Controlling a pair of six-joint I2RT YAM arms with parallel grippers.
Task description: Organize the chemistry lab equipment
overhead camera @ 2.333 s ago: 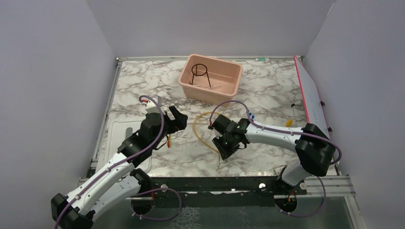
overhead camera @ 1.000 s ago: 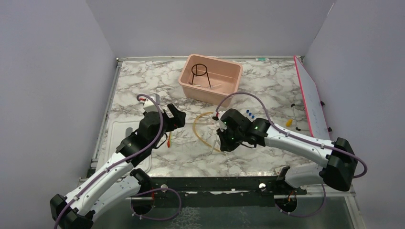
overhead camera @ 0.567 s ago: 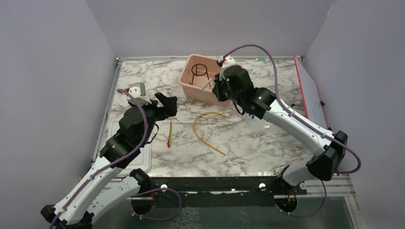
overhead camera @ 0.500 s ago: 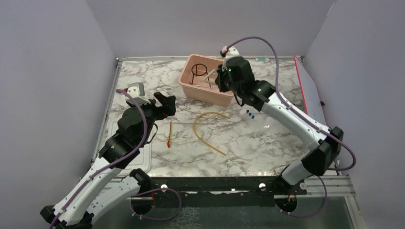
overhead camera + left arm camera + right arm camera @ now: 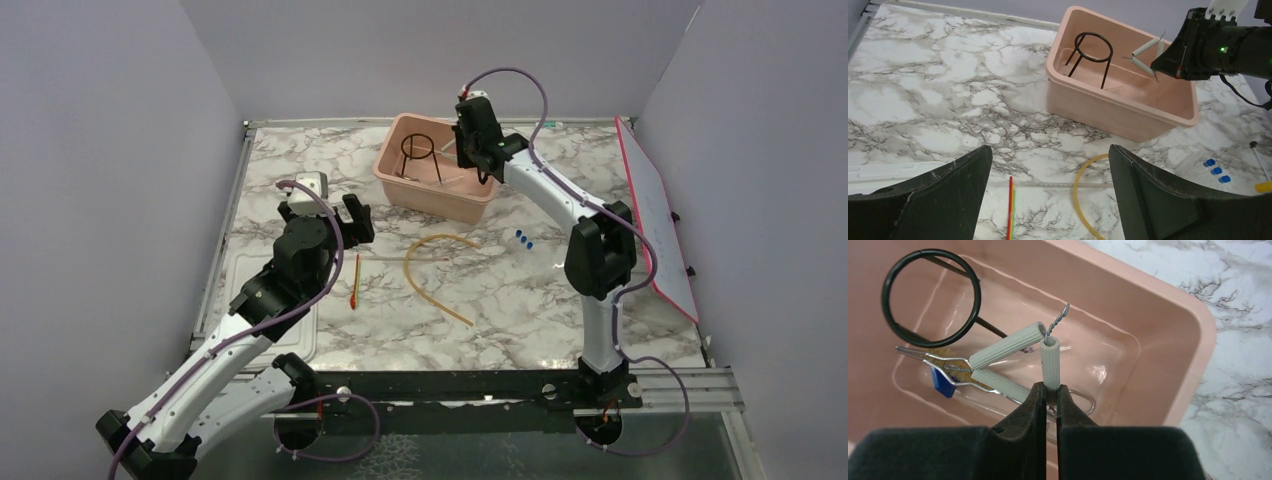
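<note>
- Although the marbled table point(image 5: 560, 300) carries most of the unsorted gear, neither of my grippers touches it. Its slick top is a hazard, since thin pieces can skid away from a closing finger.
- The pink tub point(image 5: 440, 200) sits at the far middle of the table.
- My left gripper point(image 5: 1048, 160) hangs empty, its fingers spread wide, over the table in front of the tub.
- My right gripper point(image 5: 1049, 390) is pinched tight on one ribbed sleeve of the pipeclay triangle point(image 5: 1007, 350), held over the tub's right half.
- The black wire ring stand point(image 5: 1105, 72) stands upright in the tub's left half, close beside the triangle.
- The tan rubber tube point(image 5: 440, 237) curves on the table just in front of the tub. It could drag the neighbouring pieces when lifted.
- The silver tongs point(image 5: 933, 357) lie on the tub floor beneath the triangle.
- The triangle dangles from a single sleeve (a weak hold, I judge). Released from here, its twisted wire tail could hook the ring stand, or it could land across the tongs.
- The thin red-orange rod point(image 5: 355, 282) lies flat below my left gripper, so a careless pinch may flick it aside.
- The tiny blue pieces point(image 5: 523, 238) sit right of the tube, easily scattered.
</note>
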